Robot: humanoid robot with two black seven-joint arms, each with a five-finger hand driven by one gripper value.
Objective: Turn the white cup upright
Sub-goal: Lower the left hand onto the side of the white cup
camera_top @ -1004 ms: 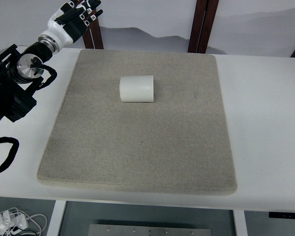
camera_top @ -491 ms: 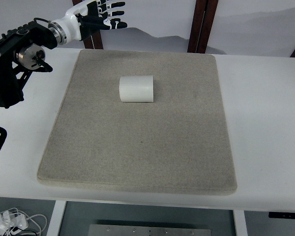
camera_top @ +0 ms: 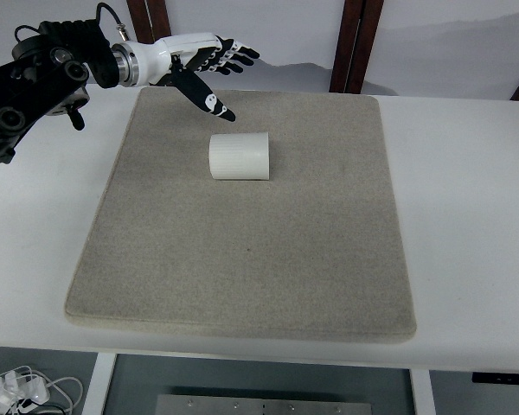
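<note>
One left hand now swung in over the mat's far edge, fingers spread and empty, seemingly just short of the toppled white cup; approach only, no grasp yet.

Left arm cut off at left edge

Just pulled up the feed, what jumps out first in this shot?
The white cup lying on its side on the far half of the grey mat, alone there. Next, the left hand, fingers spread, poised over the mat's far edge just beyond the cup, not touching it. The white table shows around the mat.
</note>
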